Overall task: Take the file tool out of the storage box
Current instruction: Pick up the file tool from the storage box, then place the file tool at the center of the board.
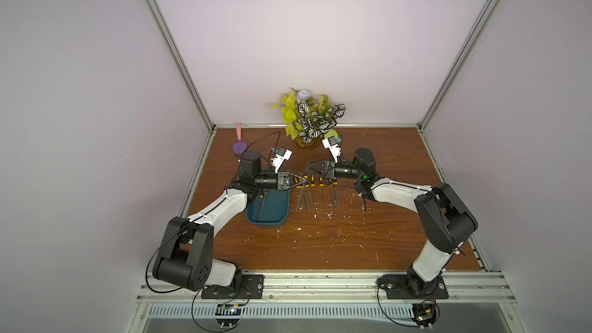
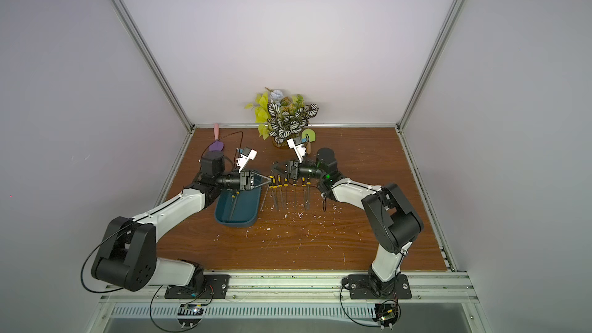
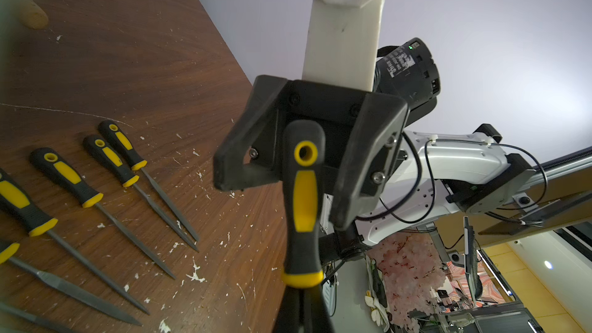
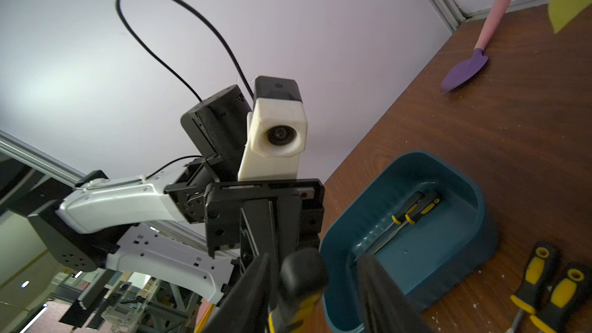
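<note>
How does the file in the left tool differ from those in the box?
The held file is aloft, clamped by the left tool; the box files lie flat in the storage box. The held file's handle sits between the right tool's open jaws; box files are untouched. Same black-and-yellow handles.

Pale lilac walls [image 1: 320, 43], joined by aluminium corner posts [image 1: 169, 46], enclose a dark wood-grain tabletop [image 1: 352, 245], scratched and strewn with white flecks [image 1: 326, 216], in both top views. A potted plant [image 1: 309, 120] with yellow-green and striped leaves stands against the back wall. A purple trowel [image 1: 239, 147] with a pink handle lies near a far corner. An aluminium rail [image 1: 320, 283] edges the front. Beyond the booth, a wrist view shows pink blossoms [image 3: 407, 261] and a lit ceiling lamp [image 3: 548, 264].
</note>
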